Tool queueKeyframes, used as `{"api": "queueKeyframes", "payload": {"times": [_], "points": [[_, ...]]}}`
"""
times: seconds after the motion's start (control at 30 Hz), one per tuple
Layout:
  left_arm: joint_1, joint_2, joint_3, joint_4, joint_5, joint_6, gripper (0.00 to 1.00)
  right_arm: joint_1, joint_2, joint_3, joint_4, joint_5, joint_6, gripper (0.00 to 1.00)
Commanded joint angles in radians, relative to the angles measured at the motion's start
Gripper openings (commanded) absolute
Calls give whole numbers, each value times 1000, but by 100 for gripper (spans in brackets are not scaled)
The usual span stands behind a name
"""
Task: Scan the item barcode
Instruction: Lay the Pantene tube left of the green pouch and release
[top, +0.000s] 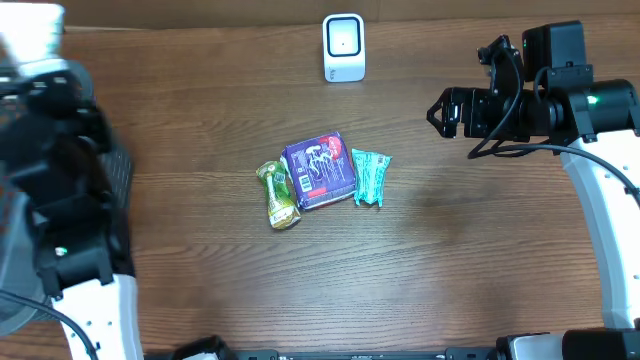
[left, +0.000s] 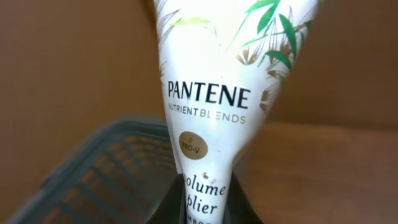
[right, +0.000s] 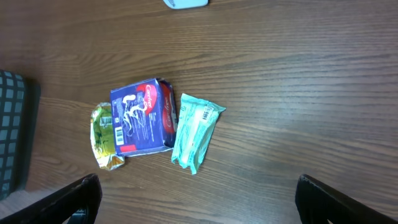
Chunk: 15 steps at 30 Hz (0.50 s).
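Left gripper (left: 210, 210) is clamping the Pantene tube (left: 208, 93).
The tube is rising toward 12 o'clock from the jaws, with a dark basket (left: 99, 180) lying behind at 8 o'clock. The right gripper (top: 432, 113) is hanging wide open, with the scanner (top: 343, 47) at its 10 o'clock and the purple box (top: 318, 170), green packet (top: 280, 195) and teal packet (top: 368, 178) at 8 o'clock.

Brown wooden table (top: 450, 260) fills most of overhead view. Grain runs left to right, with darker band near far edge. Matte finish. Light soft and even, shadows faint. Right wrist view shows same wood grain. Left wrist view: blurred brown backdrop.
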Motion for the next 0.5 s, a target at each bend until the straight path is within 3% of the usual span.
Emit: {"api": "queueKeyframes", "payload": {"times": [0.0, 0.2, 0.3, 0.47], "points": [[-148, -5, 15, -141, -22, -143, 4, 1, 3, -3, 2, -2, 4, 100], [-399, 97, 15, -515, -20, -665, 4, 1, 3, -3, 2, -2, 4, 100], [-490, 202, 13, -653, -25, -734, 4, 1, 3, -3, 2, -2, 3, 100], [-537, 398, 12, -703, 1, -843, 4, 1, 3, -3, 9, -2, 3, 100]]}}
